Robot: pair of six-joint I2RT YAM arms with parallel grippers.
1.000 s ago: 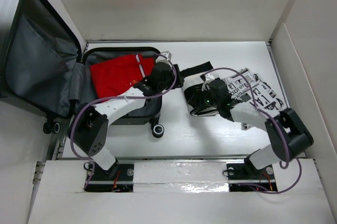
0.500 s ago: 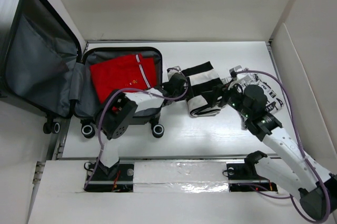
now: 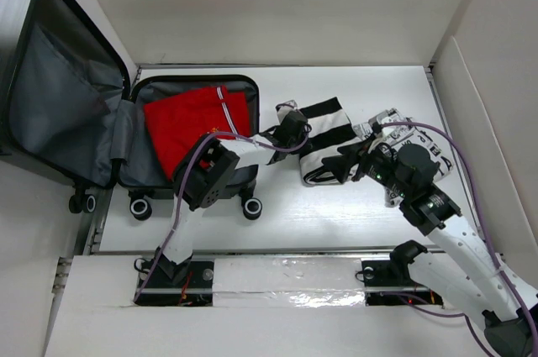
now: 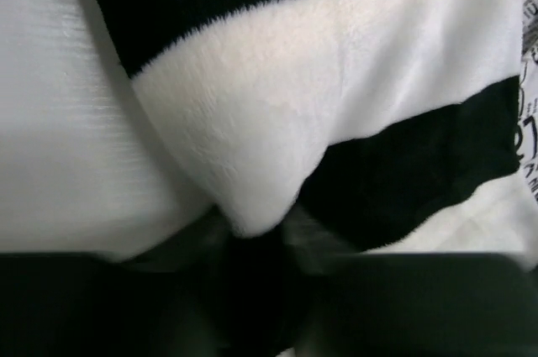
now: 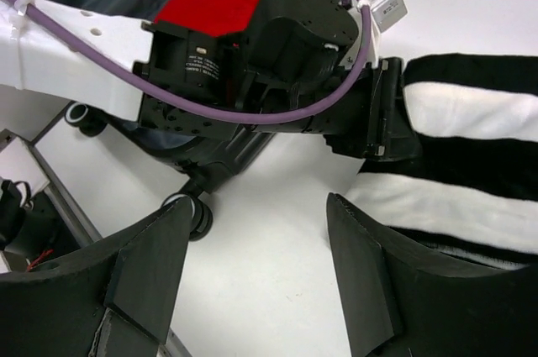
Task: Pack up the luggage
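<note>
Open luggage [image 3: 59, 105] at left of the table [image 3: 277, 223], red garment [image 3: 189, 118] inside; left tool [image 3: 290, 124] at left edge of the striped fleece [image 3: 324, 134], wrist view shows the fabric pinched in it; right tool [image 3: 343, 164] spread beside the near edge. Pinch the left edge firmly, lift over the shell wall.
</note>
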